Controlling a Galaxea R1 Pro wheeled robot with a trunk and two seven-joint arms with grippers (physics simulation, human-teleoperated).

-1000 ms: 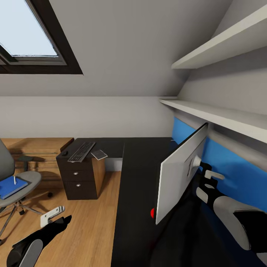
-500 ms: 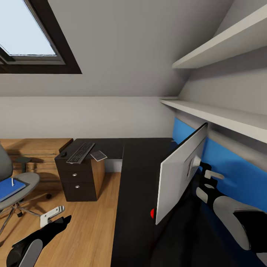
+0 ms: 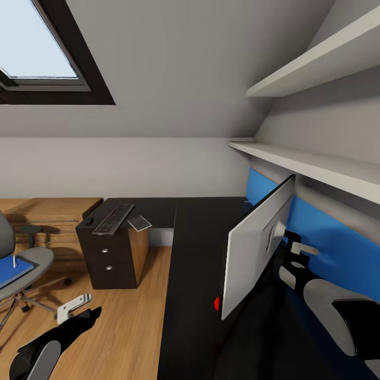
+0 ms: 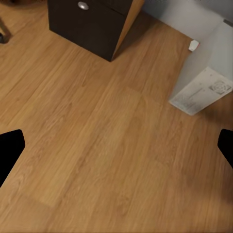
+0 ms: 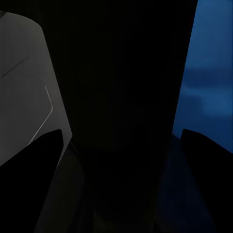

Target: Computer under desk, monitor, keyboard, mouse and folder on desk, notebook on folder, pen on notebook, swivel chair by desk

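The monitor (image 3: pixel 257 244) stands edge-on over the black desk (image 3: pixel 195 253), its red dot low at the near corner. My right gripper (image 3: pixel 294 259) is behind it, and in the right wrist view this gripper (image 5: pixel 121 150) has a dark column between its fingers. On the desk's far wing lie the keyboard (image 3: pixel 113 218), the mouse (image 3: pixel 88 221) and the notebook (image 3: pixel 139 222). At the left edge, the swivel chair (image 3: pixel 31 258) carries the blue folder (image 3: pixel 11 270) with the pen (image 3: pixel 15 262) on it. My left gripper (image 3: pixel 79 311) hangs open above the floor. The white computer (image 4: pixel 201 90) stands on that floor.
A black drawer unit (image 3: pixel 108 258) holds up the desk's far wing and also appears in the left wrist view (image 4: pixel 92 22). Low wooden shelving (image 3: pixel 53 216) runs along the back wall. White shelves (image 3: pixel 316 163) and a blue wall panel (image 3: pixel 327 237) overhang the desk's right side.
The whole picture has slid a little: chair, folder and drawer unit sit further left, so the camera moved. Both grippers and the monitor keep their places in the picture.
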